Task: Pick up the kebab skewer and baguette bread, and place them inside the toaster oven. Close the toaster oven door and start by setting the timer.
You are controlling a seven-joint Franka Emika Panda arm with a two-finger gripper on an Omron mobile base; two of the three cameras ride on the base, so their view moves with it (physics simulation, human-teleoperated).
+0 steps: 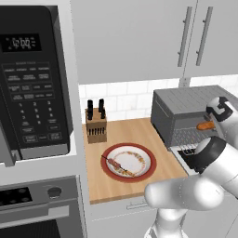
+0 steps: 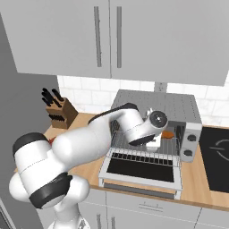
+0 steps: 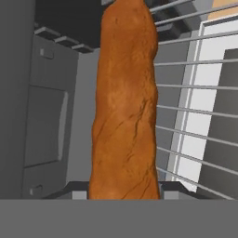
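Baguette bread (image 3: 124, 107) held in our gripper (image 3: 124, 195) at the toaster oven (image 1: 183, 111) mouth.

We see the loaf pinched between the fingers over the wire rack (image 3: 195, 93), seemingly just inside the opening. The toaster oven door (image 2: 141, 167) lies open on the wooden counter (image 1: 125, 130); left of the oven, the kebab skewer (image 1: 115, 163) rests on a red-rimmed plate (image 1: 149, 163). Our arm reaches forward.

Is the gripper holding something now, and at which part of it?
Yes: the gripper holds the baguette bread by one end; the rest of the loaf reaches out over the wire rack of the open toaster oven.
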